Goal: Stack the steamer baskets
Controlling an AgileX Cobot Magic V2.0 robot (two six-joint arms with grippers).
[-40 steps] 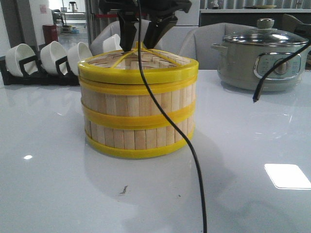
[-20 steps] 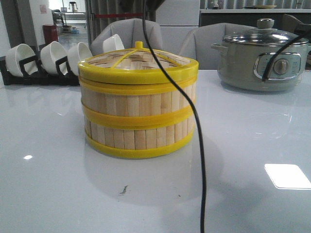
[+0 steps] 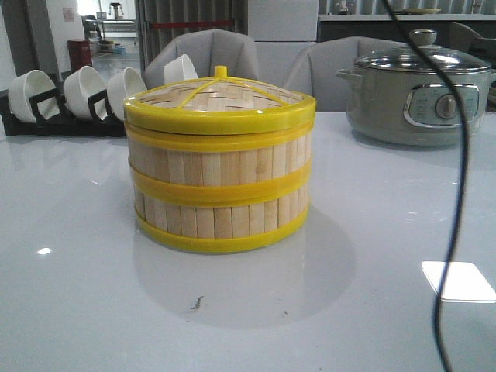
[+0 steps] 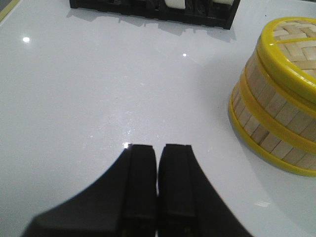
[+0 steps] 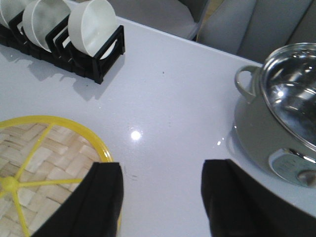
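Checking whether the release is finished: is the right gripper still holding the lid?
No, the right gripper is open and empty beside the lid.

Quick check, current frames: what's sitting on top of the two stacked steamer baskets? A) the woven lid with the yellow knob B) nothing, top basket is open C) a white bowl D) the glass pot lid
A: the front view shows the woven lid with its yellow knob capping the steamer baskets, which stand one on the other; the right wrist view shows the same lid from above.
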